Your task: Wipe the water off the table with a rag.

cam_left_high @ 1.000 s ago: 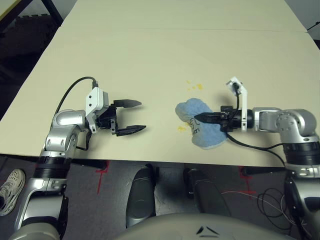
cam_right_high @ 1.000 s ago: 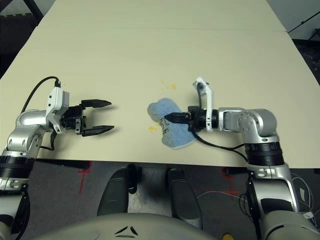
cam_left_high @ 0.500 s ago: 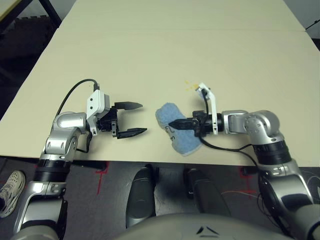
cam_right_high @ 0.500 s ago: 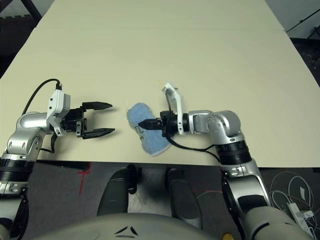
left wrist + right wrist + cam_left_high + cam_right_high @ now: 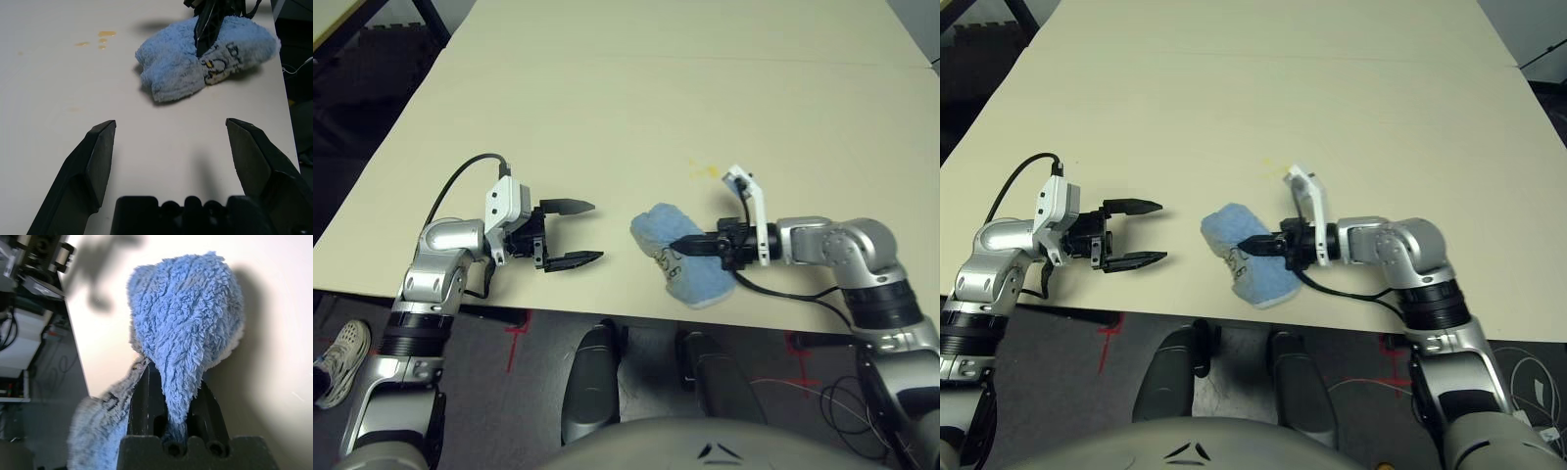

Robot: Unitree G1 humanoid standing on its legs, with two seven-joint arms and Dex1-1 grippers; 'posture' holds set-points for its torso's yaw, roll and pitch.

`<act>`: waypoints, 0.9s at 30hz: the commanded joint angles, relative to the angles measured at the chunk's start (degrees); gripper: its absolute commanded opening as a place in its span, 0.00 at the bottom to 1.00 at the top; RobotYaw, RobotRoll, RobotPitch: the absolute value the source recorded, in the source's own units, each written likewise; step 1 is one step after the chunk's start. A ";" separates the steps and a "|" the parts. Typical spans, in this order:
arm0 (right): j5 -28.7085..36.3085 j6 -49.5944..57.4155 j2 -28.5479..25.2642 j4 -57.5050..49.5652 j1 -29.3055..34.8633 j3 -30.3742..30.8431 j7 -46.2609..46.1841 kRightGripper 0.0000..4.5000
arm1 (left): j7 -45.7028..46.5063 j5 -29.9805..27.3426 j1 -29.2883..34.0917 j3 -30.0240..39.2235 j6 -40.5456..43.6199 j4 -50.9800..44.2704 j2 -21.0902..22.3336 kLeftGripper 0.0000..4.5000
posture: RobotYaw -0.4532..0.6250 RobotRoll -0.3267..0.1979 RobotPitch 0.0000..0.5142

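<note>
The light-blue fluffy rag (image 5: 677,257) lies bunched on the cream table (image 5: 607,98), its near end at the front edge. My right gripper (image 5: 681,248) is shut on the rag, and its fingers (image 5: 146,399) pinch a fold of the rag (image 5: 186,323). A few yellow-orange specks of water (image 5: 705,170) sit just beyond the right wrist, and the left wrist view shows the droplets (image 5: 102,35) beside the rag (image 5: 195,63). My left gripper (image 5: 595,231) is held open above the table a short way left of the rag, holding nothing.
A thin seam (image 5: 705,61) crosses the far part of the table. The table's front edge (image 5: 607,313) runs just below both grippers, with dark floor and cables beyond it. Black cables trail from both wrists.
My right gripper has dragged the rag leftward across the yellow specks near the front edge, which no longer show. The picture has shifted a little. The left gripper has stayed put.
</note>
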 commanded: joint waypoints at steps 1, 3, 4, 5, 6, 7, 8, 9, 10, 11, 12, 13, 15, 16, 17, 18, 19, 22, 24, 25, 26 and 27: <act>-1.82 0.18 -4.30 0.81 1.91 -2.31 -0.74 0.03 | -0.67 1.05 -0.61 -1.31 -1.06 1.26 -0.53 1.00 | 0.53 0.62 0.47; -1.91 -0.47 -5.88 1.85 1.31 -3.68 -0.65 0.03 | -0.73 1.08 -0.88 -1.61 -1.39 1.70 -0.69 1.00 | 0.53 0.62 0.47; -1.85 -0.68 -6.59 2.46 0.77 -4.42 -0.63 0.03 | -0.77 1.11 -0.99 -1.72 -1.52 1.89 -0.75 1.00 | 0.53 0.62 0.47; -1.86 -0.90 -7.25 3.10 0.22 -5.09 -0.58 0.03 | -0.81 1.14 -1.08 -1.82 -1.66 2.08 -0.80 1.00 | 0.53 0.62 0.47; -1.93 -1.17 -7.94 3.90 -0.44 -5.83 -0.37 0.03 | -0.85 1.17 -1.18 -1.90 -1.80 2.29 -0.86 1.00 | 0.53 0.62 0.47; -1.87 -1.33 -8.44 4.55 -1.00 -6.40 -0.18 0.03 | -0.90 1.20 -1.25 -1.95 -1.91 2.46 -0.91 1.00 | 0.53 0.62 0.47; -1.76 -1.55 -9.08 5.41 -1.73 -7.04 0.16 0.03 | -0.93 1.27 -1.36 -2.03 -2.03 2.64 -1.01 1.00 | 0.52 0.62 0.47; -1.58 -1.71 -9.60 6.31 -2.49 -7.72 0.52 0.03 | -0.97 1.34 -1.46 -2.09 -2.15 2.82 -1.11 1.00 | 0.52 0.62 0.47; -1.14 -1.91 -9.88 7.44 -3.48 -8.83 0.95 0.03 | -1.01 1.43 -1.55 -2.16 -2.27 2.99 -1.22 1.00 | 0.51 0.62 0.46; -0.69 -1.97 -10.00 8.47 -4.36 -9.86 1.24 0.03 | -1.04 1.49 -1.62 -2.21 -2.37 3.11 -1.31 1.00 | 0.51 0.62 0.46; -0.01 -2.22 -9.80 9.90 -6.05 -11.58 1.26 0.03 | -1.06 1.57 -1.76 -2.28 -2.49 3.33 -1.44 1.00 | 0.51 0.62 0.46; 0.47 -2.45 -9.47 11.07 -7.49 -13.05 1.12 0.03 | -1.09 1.64 -1.86 -2.32 -2.60 3.50 -1.54 1.00 | 0.51 0.62 0.46; 0.95 -3.21 -8.56 14.08 -10.83 -15.74 0.23 0.03 | -1.13 1.78 -2.06 -2.38 -2.76 3.81 -1.75 1.00 | 0.51 0.62 0.46; 0.90 -3.85 -8.05 15.61 -12.42 -16.77 -0.31 0.03 | -1.15 1.84 -2.10 -2.40 -2.83 3.89 -1.82 1.00 | 0.51 0.62 0.46; 0.69 -4.51 -7.59 16.89 -13.71 -17.52 -0.76 0.03 | -1.17 1.88 -2.12 -2.42 -2.89 3.95 -1.87 1.00 | 0.51 0.62 0.46; 0.24 -5.44 -7.02 18.10 -14.87 -18.14 -1.41 0.03 | -1.20 1.88 -2.09 -2.42 -2.97 3.96 -1.90 1.00 | 0.51 0.62 0.46; -0.36 -6.59 -6.29 19.67 -16.22 -18.76 -2.44 0.03 | -1.20 1.88 -2.05 -2.42 -3.05 3.95 -1.92 1.00 | 0.51 0.62 0.46; -2.68 -10.30 -4.38 23.21 -19.03 -18.03 -3.87 0.03 | -1.11 1.94 -2.02 -2.45 -3.26 4.02 -2.05 1.00 | 0.51 0.62 0.45; -4.59 -12.99 -1.78 25.92 -20.69 -16.46 -4.91 0.02 | -0.92 2.09 -2.15 -2.43 -3.40 4.17 -2.09 1.00 | 0.51 0.62 0.46; -5.45 -14.14 -0.56 27.13 -21.41 -15.83 -5.37 0.02 | -0.84 2.16 -2.20 -2.42 -3.48 4.25 -2.08 1.00 | 0.51 0.62 0.46; -6.15 -14.89 0.41 28.07 -21.97 -15.48 -5.62 0.02 | -0.80 2.22 -2.20 -2.38 -3.55 4.27 -2.03 1.00 | 0.52 0.62 0.46; -7.03 -15.90 1.50 29.44 -22.64 -15.00 -5.74 0.02 | -0.77 2.33 -2.25 -2.33 -3.64 4.35 -1.95 1.00 | 0.52 0.62 0.46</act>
